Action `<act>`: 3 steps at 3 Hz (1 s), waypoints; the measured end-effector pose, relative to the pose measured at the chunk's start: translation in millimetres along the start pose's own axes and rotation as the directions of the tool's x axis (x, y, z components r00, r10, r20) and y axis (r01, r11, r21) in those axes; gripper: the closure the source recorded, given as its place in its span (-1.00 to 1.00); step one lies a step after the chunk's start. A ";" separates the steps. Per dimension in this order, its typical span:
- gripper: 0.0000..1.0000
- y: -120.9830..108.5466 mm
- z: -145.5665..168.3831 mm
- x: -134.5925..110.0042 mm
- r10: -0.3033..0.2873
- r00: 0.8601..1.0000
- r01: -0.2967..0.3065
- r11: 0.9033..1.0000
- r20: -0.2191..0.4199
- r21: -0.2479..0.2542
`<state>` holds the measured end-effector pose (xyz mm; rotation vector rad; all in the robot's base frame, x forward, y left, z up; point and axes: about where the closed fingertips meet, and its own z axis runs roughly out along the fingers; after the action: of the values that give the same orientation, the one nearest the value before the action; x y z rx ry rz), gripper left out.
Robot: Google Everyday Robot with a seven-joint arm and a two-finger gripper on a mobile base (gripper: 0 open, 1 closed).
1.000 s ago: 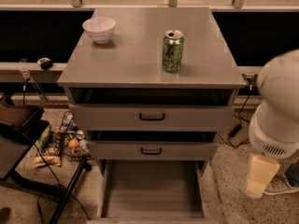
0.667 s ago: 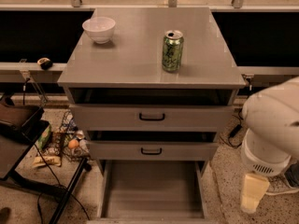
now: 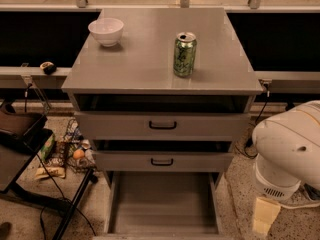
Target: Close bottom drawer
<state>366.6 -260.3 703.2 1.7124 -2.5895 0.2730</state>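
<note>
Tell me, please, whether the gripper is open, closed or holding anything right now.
Gripper: low on the right, beside the pulled-out bottom drawer and apart from it; open or closed cannot be told.

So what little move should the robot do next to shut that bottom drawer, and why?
Probably bring the gripper across to the front of the bottom drawer. The drawer is pulled far out, its tray showing, and the gripper hangs off to its right side, not touching it.
</note>
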 end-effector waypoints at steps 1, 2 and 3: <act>-1.00 14.7 29.7 -10.0 -0.010 1.000 0.011 0.999 0.018 -0.043; -1.00 56.3 118.0 -26.1 -0.036 0.999 0.042 0.989 0.039 -0.145; -1.00 84.7 191.4 -35.2 -0.004 0.993 0.027 0.979 0.114 -0.202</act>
<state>317.5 -226.5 499.5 1.7224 -2.5729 -0.0897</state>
